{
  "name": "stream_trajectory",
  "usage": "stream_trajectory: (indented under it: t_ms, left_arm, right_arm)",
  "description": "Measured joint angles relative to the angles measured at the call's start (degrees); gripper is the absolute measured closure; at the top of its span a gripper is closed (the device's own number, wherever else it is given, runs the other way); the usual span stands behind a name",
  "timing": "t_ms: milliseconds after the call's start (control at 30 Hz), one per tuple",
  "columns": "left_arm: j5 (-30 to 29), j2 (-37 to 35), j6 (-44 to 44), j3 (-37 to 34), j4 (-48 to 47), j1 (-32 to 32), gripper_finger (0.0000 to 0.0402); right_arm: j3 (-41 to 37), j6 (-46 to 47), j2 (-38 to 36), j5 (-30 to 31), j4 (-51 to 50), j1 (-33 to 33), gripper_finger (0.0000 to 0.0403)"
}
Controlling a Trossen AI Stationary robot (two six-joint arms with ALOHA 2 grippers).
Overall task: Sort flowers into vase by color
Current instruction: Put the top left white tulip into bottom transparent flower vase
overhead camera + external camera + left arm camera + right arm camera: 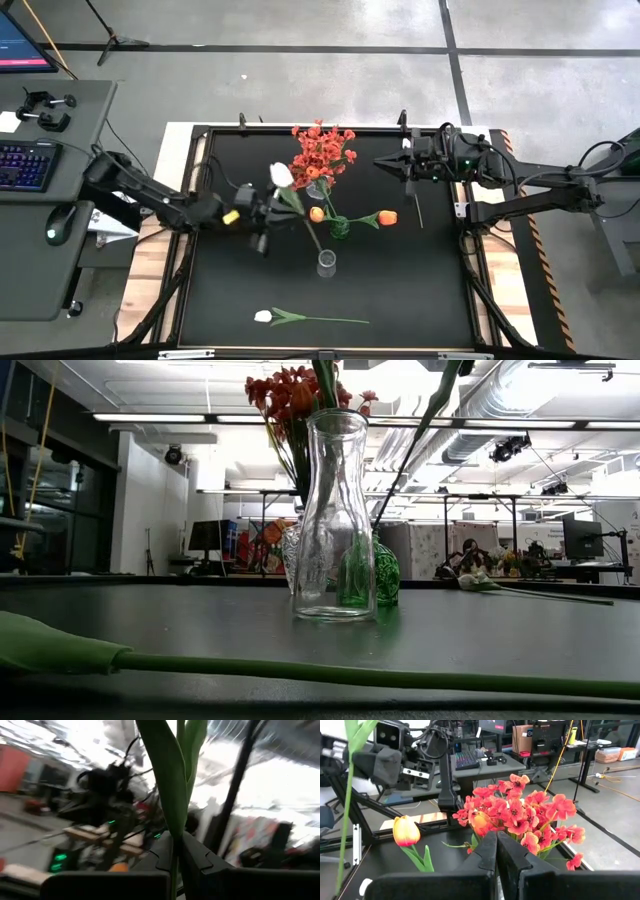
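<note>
White tulip (281, 174) clamped by the stalk in our left gripper (262, 213), just beside the clear vase (326, 263). We should steer its stalk end over that mouth before releasing. Right gripper (388, 161) waits closed, empty, beyond.

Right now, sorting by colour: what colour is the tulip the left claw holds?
White tulip, clearest in the high view.

Surface (420, 270): you see matt black. Blossom spray (322, 152): red, bushy. Tulips: two orange (387, 217), one white held aloft (281, 175), one white lying flat (263, 316); all stalks and leaves green. Vases: two clear glass (335, 520), one patterned green glass (378, 572). Both hands: dark.
</note>
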Motion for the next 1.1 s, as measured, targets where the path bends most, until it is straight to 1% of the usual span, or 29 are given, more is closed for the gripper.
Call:
stream_trajectory:
  t_ms: [100, 200, 300, 400, 533, 633, 933, 1100]
  left_arm:
    - [-2.0, 2.7, 3.6, 2.8, -4.4, -0.3, 0.0401]
    - [-4.6, 3.9, 6.6, 5.8, -10.3, -1.5, 0.0401]
    - [-10.6, 4.5, 9.7, 7.1, -15.0, -3.0, 0.0401]
    - [-13.9, 4.6, 10.4, 7.1, -15.8, -3.9, 0.0401]
    - [-15.0, 5.1, 7.8, 6.9, -16.3, -4.0, 0.0401]
    - [-15.2, 6.9, 6.6, 6.8, -16.5, -4.0, 0.0401]
    - [-16.4, 12.6, 3.4, 6.8, -12.2, -4.0, 0.0401]
    - [-16.8, 14.5, 1.1, 6.8, -13.2, -4.2, 0.0401]
  right_arm:
    - [0.0, 0.0, 0.0, 0.0, 0.0, 0.0, 0.0403]
    - [0.0, 0.0, 0.0, 0.0, -0.2, 0.0, 0.0403]
    - [0.0, 0.0, 0.0, 0.0, -0.5, 0.0, 0.0403]
    - [0.0, 0.0, 0.0, 0.0, -0.6, 0.0, 0.0403]
    - [0.0, -0.1, 0.0, 0.0, -0.6, 0.0, 0.0403]
    - [0.0, -0.5, 0.0, 0.0, -0.6, 0.0, 0.0403]
    - [0.0, -0.4, 0.0, 0.0, -0.6, 0.0, 0.0403]
    - [0.0, -0.4, 0.0, 0.0, -0.6, 0.0, 0.0403]
